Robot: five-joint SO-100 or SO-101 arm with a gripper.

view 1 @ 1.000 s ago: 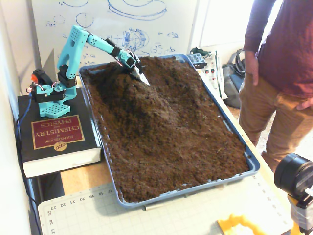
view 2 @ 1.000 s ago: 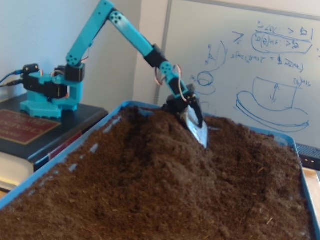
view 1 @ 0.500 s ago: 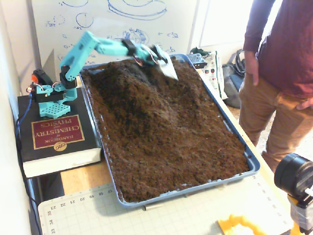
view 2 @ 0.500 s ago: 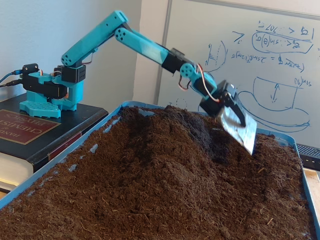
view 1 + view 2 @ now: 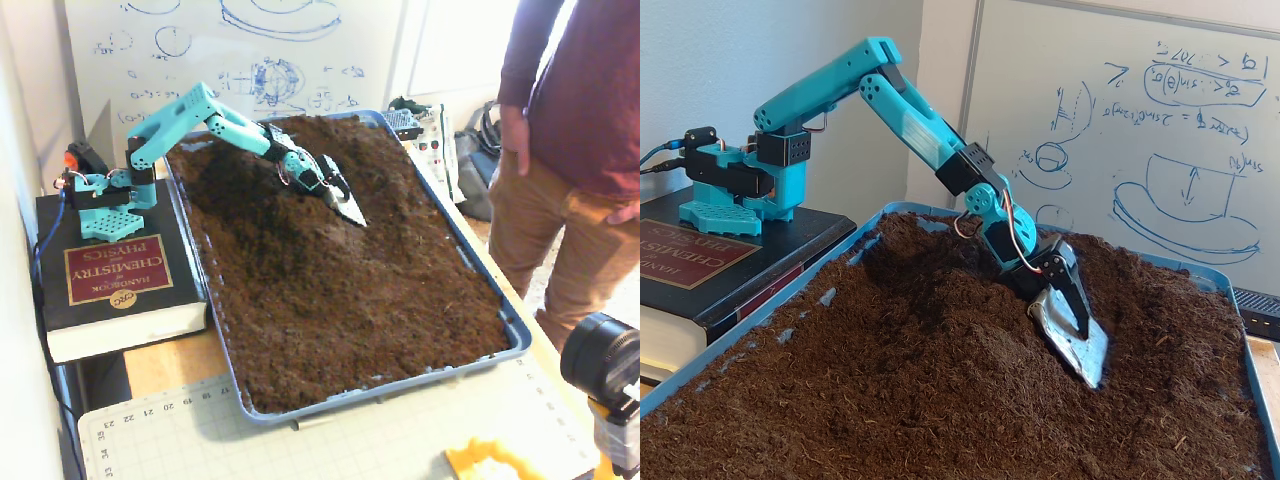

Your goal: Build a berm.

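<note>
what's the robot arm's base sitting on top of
The arm's base stands on a thick black book, its red cover label showing. The book rests on the wooden table; what lies under it is covered.

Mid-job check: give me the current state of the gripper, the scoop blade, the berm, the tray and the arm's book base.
gripper: carrying the blade, open or shut unclear
scoop blade: tilted, tip in soil
berm: heaped, loose
blue tray: full of soil
book: closed, flat under the arm base

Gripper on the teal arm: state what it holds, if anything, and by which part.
The gripper carries a flat silvery metal scoop blade, fixed at the blade's upper end beneath the black finger; its lower tip touches the dark-brown soil mound. Clamped or bolted cannot be told.
</note>
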